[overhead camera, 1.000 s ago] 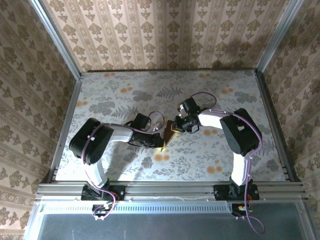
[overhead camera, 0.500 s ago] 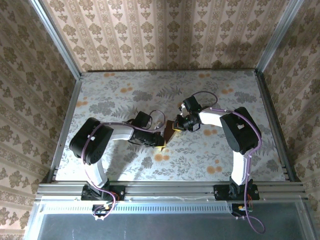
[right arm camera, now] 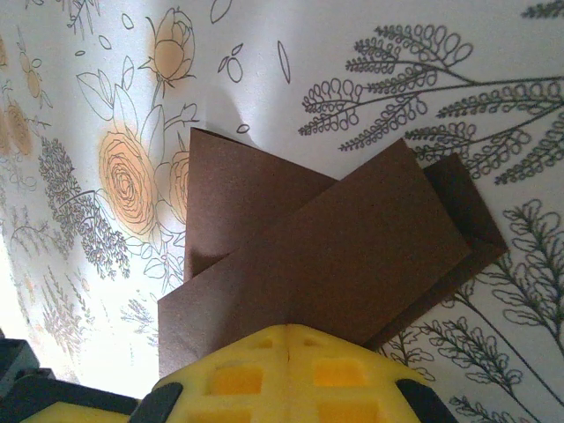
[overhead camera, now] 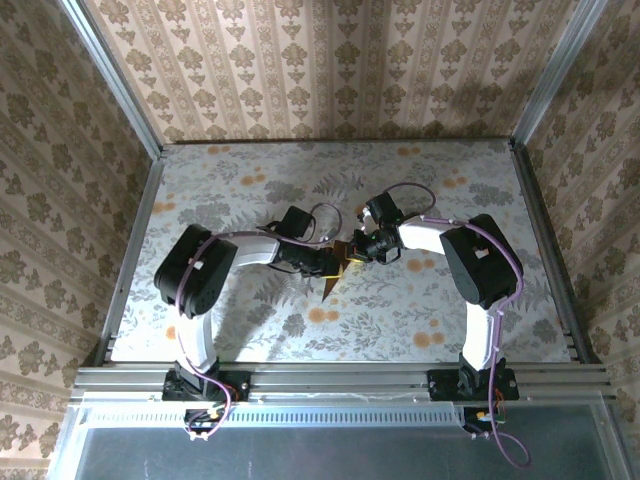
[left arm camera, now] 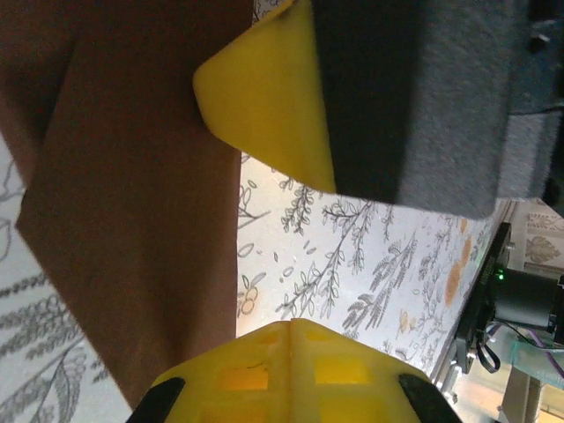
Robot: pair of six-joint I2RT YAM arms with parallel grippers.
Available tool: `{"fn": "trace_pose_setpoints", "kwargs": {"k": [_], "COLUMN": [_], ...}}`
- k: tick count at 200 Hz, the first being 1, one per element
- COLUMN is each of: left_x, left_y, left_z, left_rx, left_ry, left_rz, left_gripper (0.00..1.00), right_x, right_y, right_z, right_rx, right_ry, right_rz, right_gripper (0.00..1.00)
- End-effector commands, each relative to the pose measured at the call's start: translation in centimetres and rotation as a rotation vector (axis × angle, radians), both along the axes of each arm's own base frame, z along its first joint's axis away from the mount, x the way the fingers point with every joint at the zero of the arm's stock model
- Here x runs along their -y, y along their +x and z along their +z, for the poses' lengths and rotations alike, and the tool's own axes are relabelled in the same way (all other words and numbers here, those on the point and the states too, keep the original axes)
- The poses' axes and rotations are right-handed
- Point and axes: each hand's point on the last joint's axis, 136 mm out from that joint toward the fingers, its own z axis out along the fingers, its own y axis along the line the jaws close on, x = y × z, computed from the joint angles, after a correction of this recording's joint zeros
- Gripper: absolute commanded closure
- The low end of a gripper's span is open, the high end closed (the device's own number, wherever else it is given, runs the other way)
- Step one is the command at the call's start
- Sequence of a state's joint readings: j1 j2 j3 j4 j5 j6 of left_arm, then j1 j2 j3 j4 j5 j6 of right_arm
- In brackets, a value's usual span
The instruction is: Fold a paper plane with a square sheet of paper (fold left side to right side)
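Fern-and-blossom cloth covered the table [overhead camera: 200,190], boxed in by striped wallpaper walls [overhead camera: 330,70]. Near the table's middle in the overhead view lay the square sheet of paper [overhead camera: 333,278], dark reddish-brown and already partly folded, with one narrow corner pointing toward 7 o'clock. From the right wrist it showed as overlapping flaps: a long band running from 8 o'clock up to 2 o'clock across a squarer layer beneath, with another edge peeking out at 3 o'clock. The right gripper [right arm camera: 289,352] was clenched, its yellow tips meeting at a seam over the sheet's 6 o'clock edge; whether it pinched the paper could not be told. The left gripper [left arm camera: 289,352] was likewise clenched, yellow tips together beside the sheet's lower corner, the brown paper spreading off to its 10 o'clock. Overhead, the left arm reached the sheet from 9 o'clock and the right arm from 2 o'clock. A printed orange rose [right arm camera: 128,181] sat on the cloth just at the sheet's 9 o'clock side.
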State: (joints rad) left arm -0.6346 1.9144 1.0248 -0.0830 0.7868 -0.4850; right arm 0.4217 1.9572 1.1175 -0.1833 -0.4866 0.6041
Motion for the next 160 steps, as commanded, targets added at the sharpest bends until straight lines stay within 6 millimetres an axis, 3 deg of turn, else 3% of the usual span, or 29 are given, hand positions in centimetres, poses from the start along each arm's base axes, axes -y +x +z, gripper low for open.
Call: {"fn": "trace_pose_setpoints", "kwargs": {"k": [1, 90, 160], "left_x": [0.8, 0.0, -1.5], "left_y": [-0.2, -0.3, -2.3], "left_z": [0.3, -2.4, -3.2], "left_rx": [0.003, -0.001, -0.028], "left_ry": [-0.011, 0.075, 0.103], "left_rz": [-0.039, -0.045, -0.046], "left_gripper": [1.0, 1.0, 1.0], "right_x": [2.0, 2.5, 3.0], "right_y": [-2.5, -2.6, -2.8], "right_z": [-3.9, -4.3, -4.8], "right_rx": [-0.105, -0.11, -0.122], "right_ry": [-0.133, -0.183, -0.223], "right_rz": [-0.005, 0.006, 0.018], "right_gripper": [1.0, 1.0, 1.0]}}
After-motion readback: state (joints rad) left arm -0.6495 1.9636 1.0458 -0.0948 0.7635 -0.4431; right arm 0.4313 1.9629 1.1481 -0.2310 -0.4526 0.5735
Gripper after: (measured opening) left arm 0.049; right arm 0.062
